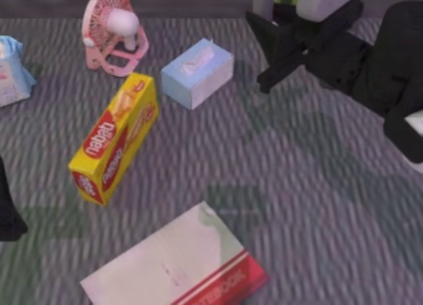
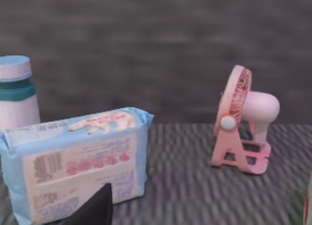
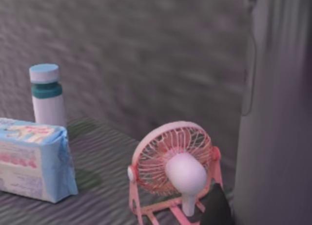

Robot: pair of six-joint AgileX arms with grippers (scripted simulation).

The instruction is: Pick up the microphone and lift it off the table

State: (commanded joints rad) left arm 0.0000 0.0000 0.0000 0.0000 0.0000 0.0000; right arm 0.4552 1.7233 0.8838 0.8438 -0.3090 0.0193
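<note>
Ribbed carpet-like table; glossy cardboard box

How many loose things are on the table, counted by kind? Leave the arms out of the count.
Boxes: 2 (yellow box, pale blue tissue box)
Fans: 1 (pink fan)
Wipes packs: 1 (blue wipes pack)
Bottles: 1 (white bottle, blue cap)
Notebooks: 1 (white and red notebook)
Microphones: 1 (grey microphone)
Other: 1 (green item at the far edge)
Total: at least 8

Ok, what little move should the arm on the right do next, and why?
Probably a small straight lift with the right gripper, poised over the table's far right. A tall grey tapered shaft, likely the microphone's handle, stands close against it in the right wrist view; whether it has cleared the table is hidden. The left arm is parked at the left edge.
</note>
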